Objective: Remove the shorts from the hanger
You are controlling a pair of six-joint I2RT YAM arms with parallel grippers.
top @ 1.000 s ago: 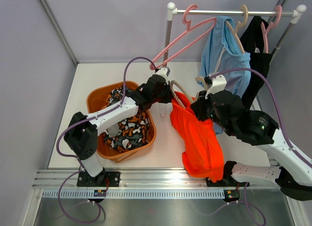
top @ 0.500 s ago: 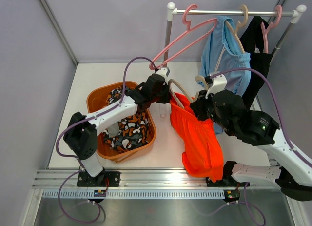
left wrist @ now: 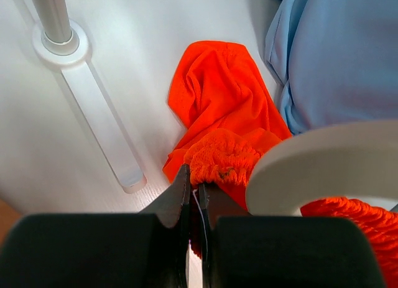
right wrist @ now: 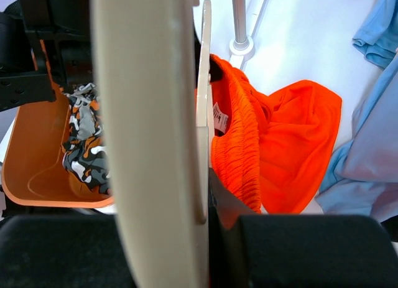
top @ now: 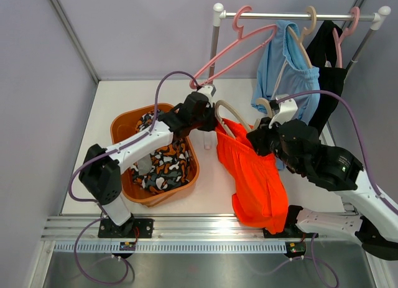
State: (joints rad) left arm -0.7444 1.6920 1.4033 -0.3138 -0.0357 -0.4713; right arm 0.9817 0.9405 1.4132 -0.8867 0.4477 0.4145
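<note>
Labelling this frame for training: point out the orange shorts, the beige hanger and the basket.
orange shorts (top: 252,176), top view, middle of the hanging fabric.
beige hanger (left wrist: 323,157), left wrist view, curved arm.
basket (top: 152,198), top view, near wall.

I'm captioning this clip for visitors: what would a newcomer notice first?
The bright orange shorts, hanging mid-table off a beige hanger, waistband pinched by the left gripper. Then the orange basket on the left holding camouflage shorts, and light blue shorts and black shorts on the rail at back right.

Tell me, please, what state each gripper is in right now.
Left gripper: closed on the orange shorts at the waistband.
Right gripper: closed on the cream hanger.
</note>
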